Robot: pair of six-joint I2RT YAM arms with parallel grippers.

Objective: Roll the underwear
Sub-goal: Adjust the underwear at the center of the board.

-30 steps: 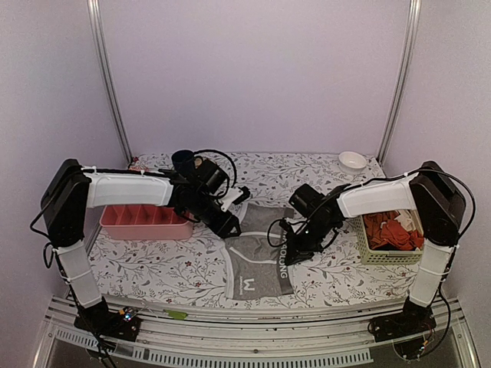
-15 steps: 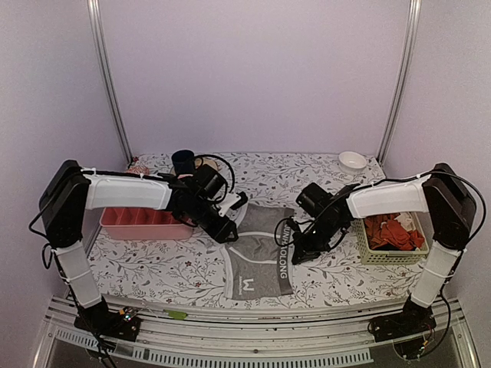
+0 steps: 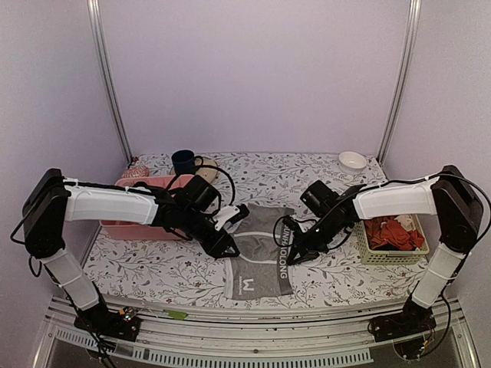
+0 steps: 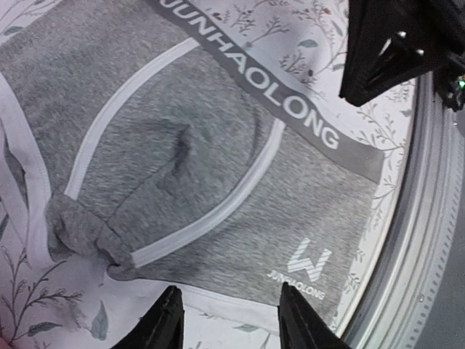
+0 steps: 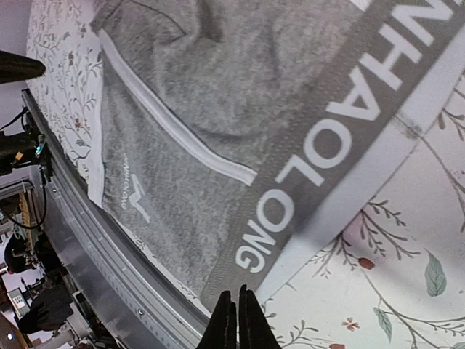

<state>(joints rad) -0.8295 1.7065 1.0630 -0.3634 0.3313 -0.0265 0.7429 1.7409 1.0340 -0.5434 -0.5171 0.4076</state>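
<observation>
Bunching at underwear (image 4: 218, 167) hem: left-wrist view

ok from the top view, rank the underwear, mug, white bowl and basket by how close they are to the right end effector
1. underwear, mid-table, right at the right end effector.
2. basket, at the table's right edge.
3. white bowl, far right corner.
4. mug, far left.

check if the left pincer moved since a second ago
yes: the left pincer has come toward the near edge of the table, farther from the blue mug, and now sits by the left edge of the underwear
</observation>
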